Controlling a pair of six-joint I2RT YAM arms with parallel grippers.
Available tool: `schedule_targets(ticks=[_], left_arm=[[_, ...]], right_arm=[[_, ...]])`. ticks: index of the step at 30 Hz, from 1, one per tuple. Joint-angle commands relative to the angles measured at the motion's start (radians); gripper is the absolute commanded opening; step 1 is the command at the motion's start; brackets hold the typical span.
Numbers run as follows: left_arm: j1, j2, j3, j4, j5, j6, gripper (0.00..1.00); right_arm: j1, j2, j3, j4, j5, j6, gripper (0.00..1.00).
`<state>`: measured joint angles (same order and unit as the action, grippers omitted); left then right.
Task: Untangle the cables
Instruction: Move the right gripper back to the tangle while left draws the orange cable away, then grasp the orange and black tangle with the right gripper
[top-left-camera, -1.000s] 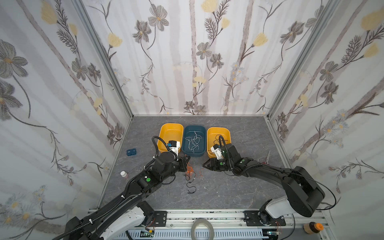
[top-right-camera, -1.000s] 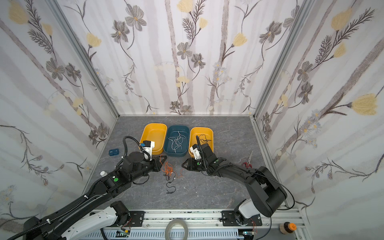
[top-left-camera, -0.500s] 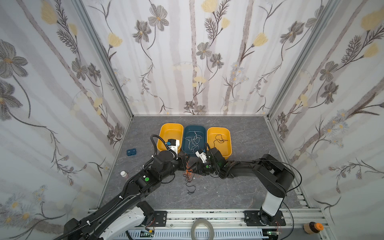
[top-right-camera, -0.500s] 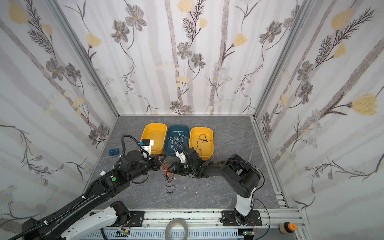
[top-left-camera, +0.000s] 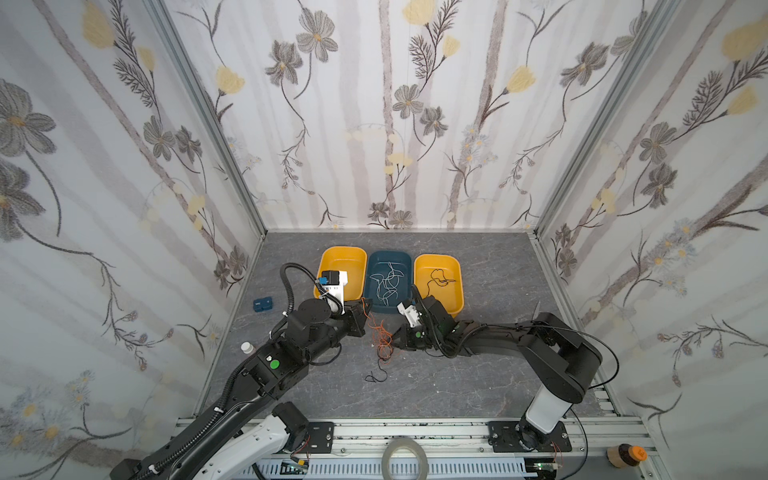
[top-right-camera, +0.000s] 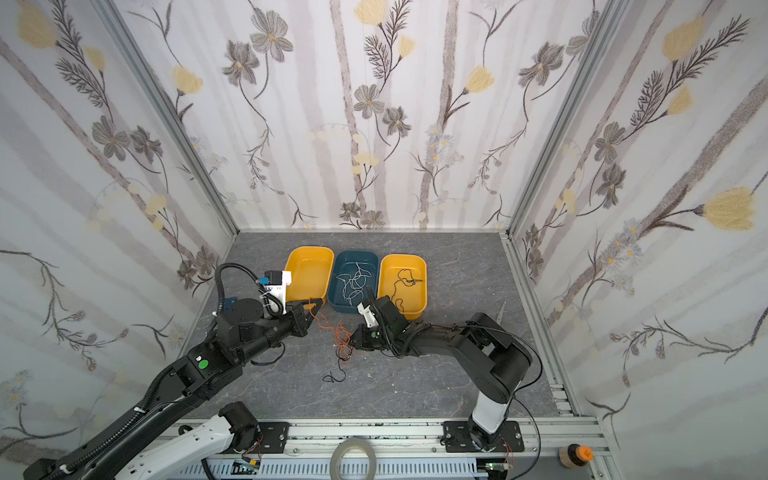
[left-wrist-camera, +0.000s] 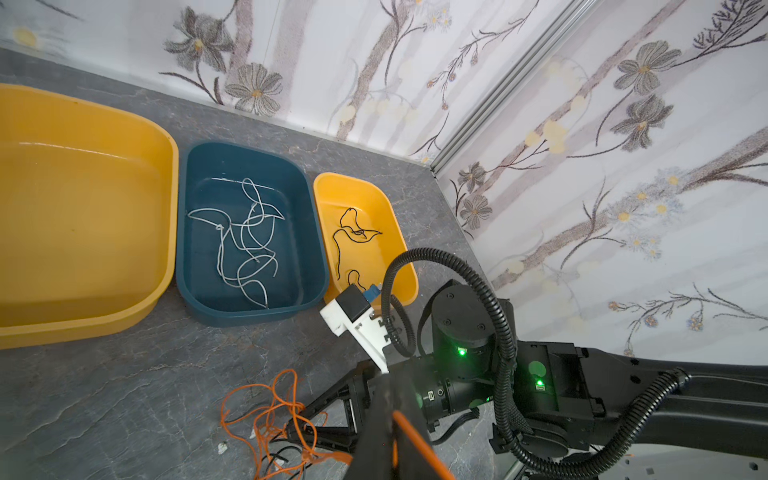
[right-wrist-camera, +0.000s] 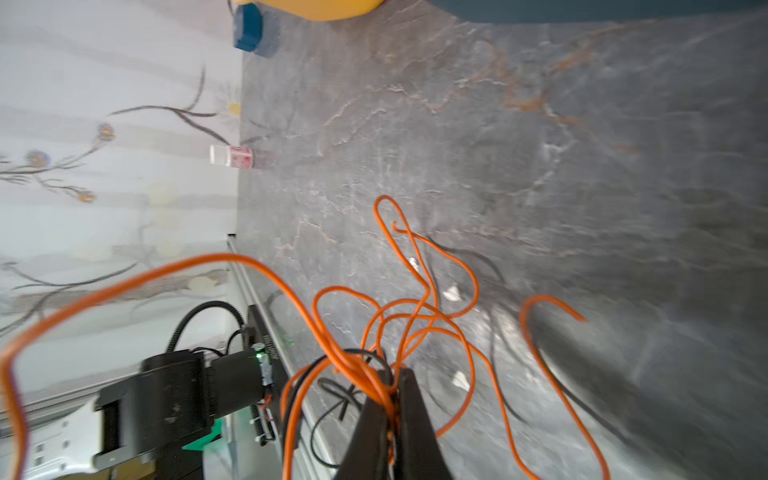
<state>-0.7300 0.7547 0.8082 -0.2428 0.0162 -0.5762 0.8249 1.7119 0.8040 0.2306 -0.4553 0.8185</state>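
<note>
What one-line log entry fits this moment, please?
left gripper: shut, orange cables | right gripper: shut, orange cables | white cables: blue tray | black cable: yellow tray

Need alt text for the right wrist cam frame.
The right gripper, shut, pinches a tangle of thin orange and black cables over a grey marbled tabletop, with loose orange loops fanning out from the grip. A small white bottle sits at the foot of the floral-papered wall.

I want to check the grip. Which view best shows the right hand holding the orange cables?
The right wrist view: the right hand is shut on the orange cables, strands bunched between its fingers. Both top views show the cables tiny at its tip; the left wrist view shows it sideways.
</note>
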Motion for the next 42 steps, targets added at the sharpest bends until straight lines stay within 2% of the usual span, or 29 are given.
schedule_targets(ticks=[1, 8, 12, 16, 19, 23, 27, 35, 42], left_arm=[[0.011, -0.007, 0.033, -0.034, -0.04, 0.033, 0.0], [0.043, -0.027, 0.065, -0.074, -0.065, 0.052, 0.0], [0.056, -0.026, 0.086, -0.083, -0.049, 0.06, 0.0], [0.06, -0.018, 0.103, -0.087, -0.04, 0.068, 0.0], [0.064, -0.005, 0.122, -0.088, -0.03, 0.075, 0.0], [0.066, 0.019, 0.147, -0.086, -0.013, 0.078, 0.0], [0.066, 0.027, 0.16, -0.082, -0.011, 0.082, 0.0], [0.07, 0.04, 0.185, -0.092, -0.005, 0.091, 0.0], [0.076, 0.041, 0.189, -0.087, 0.005, 0.094, 0.0]], right_arm=[[0.0, -0.044, 0.003, -0.225, 0.164, -0.106, 0.09], [-0.002, -0.172, -0.028, -0.363, 0.283, -0.15, 0.13], [-0.003, -0.237, -0.043, -0.41, 0.316, -0.173, 0.22], [-0.003, -0.278, -0.038, -0.451, 0.339, -0.193, 0.23], [-0.002, -0.304, -0.032, -0.45, 0.333, -0.207, 0.31], [0.009, -0.325, -0.032, -0.374, 0.256, -0.214, 0.41], [0.046, -0.282, -0.003, -0.289, 0.208, -0.236, 0.53], [0.062, -0.119, 0.051, -0.201, 0.168, -0.223, 0.52], [0.07, -0.008, 0.093, -0.191, 0.162, -0.23, 0.53]])
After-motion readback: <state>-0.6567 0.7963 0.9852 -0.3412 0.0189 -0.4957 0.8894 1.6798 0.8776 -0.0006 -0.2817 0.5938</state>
